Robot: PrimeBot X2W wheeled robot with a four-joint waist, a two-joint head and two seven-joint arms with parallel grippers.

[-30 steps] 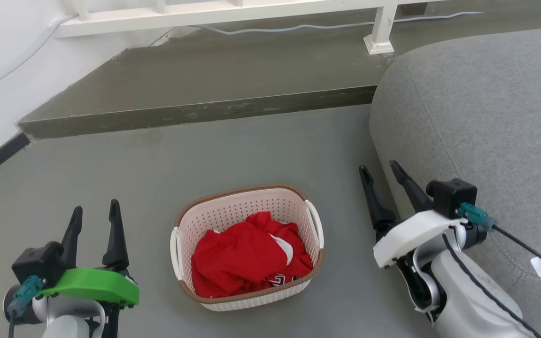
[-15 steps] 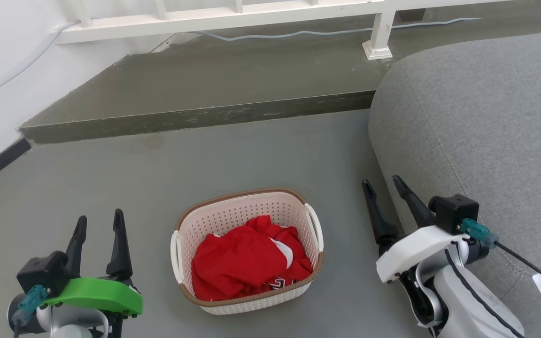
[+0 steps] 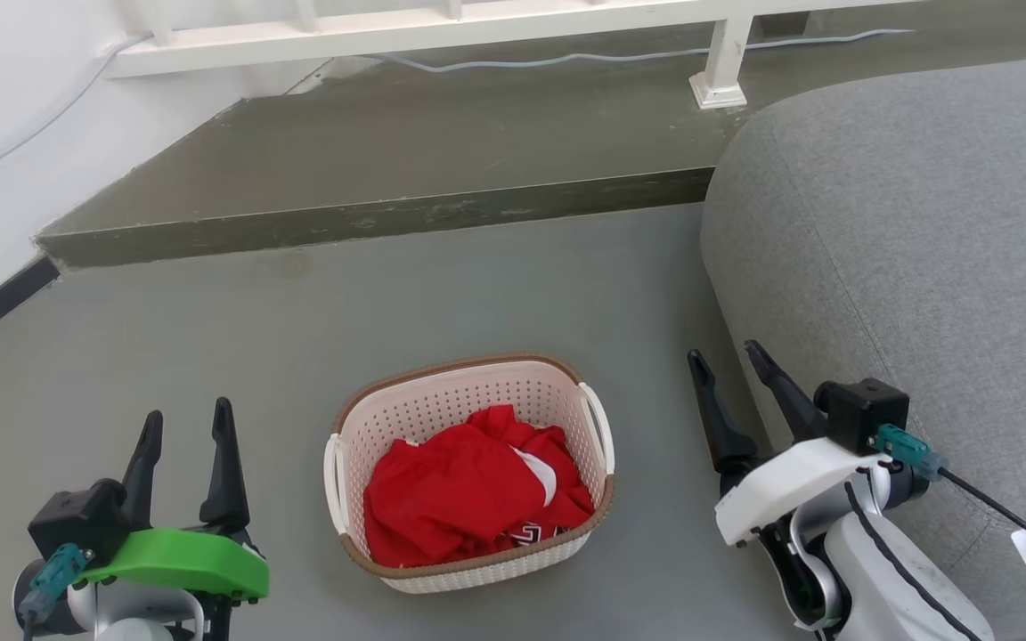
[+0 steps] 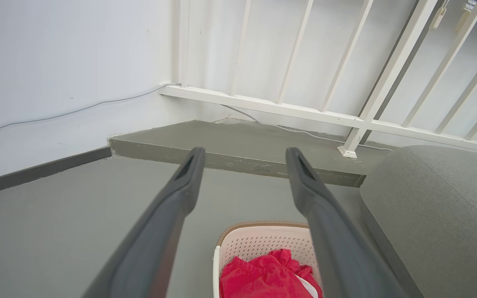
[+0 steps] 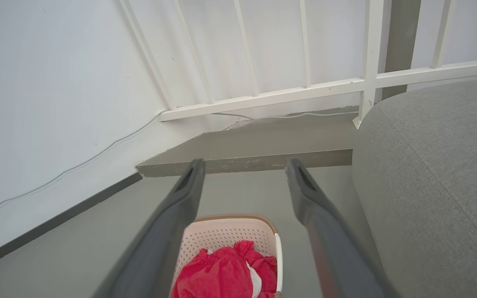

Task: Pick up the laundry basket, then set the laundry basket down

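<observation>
Presently on the floor [image 3: 477,285]: laundry basket [image 3: 477,577] with red garment [image 3: 460,499], lying between left gripper [image 3: 187,411] and right gripper [image 3: 725,351], one loop handle toward each, neither noticeably nearer; fingers of both spread, holding nothing.

Pretty bright, flat, even light here, with barely any shadow on the floor [image 3: 210,338]. Head view is sharp. Wrist views stretch at the edges, railing [image 4: 263,108] bars lean outward, and the close fingers [image 4: 168,219] look soft.
</observation>
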